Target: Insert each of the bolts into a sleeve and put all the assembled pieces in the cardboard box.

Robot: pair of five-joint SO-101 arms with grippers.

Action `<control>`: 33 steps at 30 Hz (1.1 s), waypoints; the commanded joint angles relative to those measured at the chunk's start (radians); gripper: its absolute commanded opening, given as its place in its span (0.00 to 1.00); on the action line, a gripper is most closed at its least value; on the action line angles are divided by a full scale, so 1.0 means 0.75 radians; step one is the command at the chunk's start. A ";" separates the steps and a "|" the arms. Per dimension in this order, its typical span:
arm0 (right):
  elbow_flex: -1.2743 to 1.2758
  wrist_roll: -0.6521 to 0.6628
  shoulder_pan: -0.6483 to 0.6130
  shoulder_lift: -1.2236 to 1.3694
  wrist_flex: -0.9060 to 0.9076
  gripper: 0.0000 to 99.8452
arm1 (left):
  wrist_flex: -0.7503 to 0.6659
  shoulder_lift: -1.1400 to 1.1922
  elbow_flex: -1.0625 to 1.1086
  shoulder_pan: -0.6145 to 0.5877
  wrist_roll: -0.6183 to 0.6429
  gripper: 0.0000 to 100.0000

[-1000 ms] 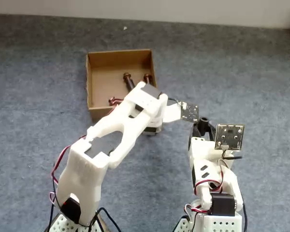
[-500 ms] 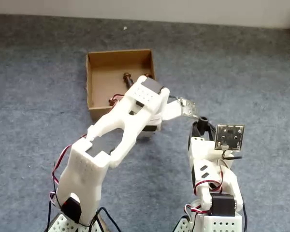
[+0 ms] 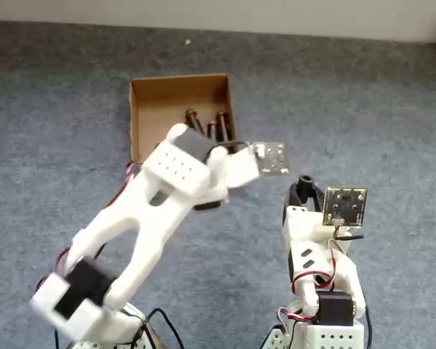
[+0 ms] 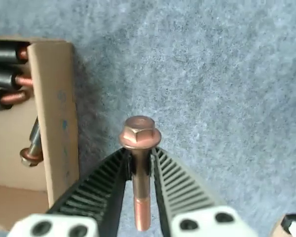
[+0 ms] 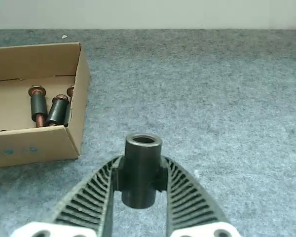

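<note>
Left wrist view gives us the left gripper (image 4: 140, 157) with its jaws drawn narrow on the shank of a copper bolt (image 4: 140, 134), whose head stands just past the jaw tips. It hangs over the grey surface (image 4: 227, 74), just in front of the cardboard box (image 4: 52, 113) and outside its wall. The right gripper (image 5: 141, 173) has its jaws clamped on a dark sleeve (image 5: 143, 148), which is held upright with the bore open at the top. It sits nearer than the box and further right.

Inside the box we count at least three assembled pieces (image 5: 39, 106), copper bolts wearing dark sleeves, lying toward the right wall. A further bolt head shows lower in the box, but we cannot tell whether it carries a sleeve.

We judge the task to be well along, with several pairs joined and boxed. The work left that we can see is this one pair. The bolt and sleeve are apart and not yet lined up. The bolt has to go into the bore, and the joined piece then has to go into the box.
</note>
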 commanded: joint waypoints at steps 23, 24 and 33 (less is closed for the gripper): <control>-0.011 0.110 -0.429 -0.024 -0.030 0.01 | -0.992 -1.376 1.046 -0.154 1.023 0.00; -0.011 0.110 -0.459 -0.024 -0.030 0.01 | -1.021 -1.433 1.083 -0.152 1.039 0.00; -0.019 0.115 -0.744 -0.024 -0.038 0.01 | -1.095 -1.814 1.226 -0.150 1.219 0.00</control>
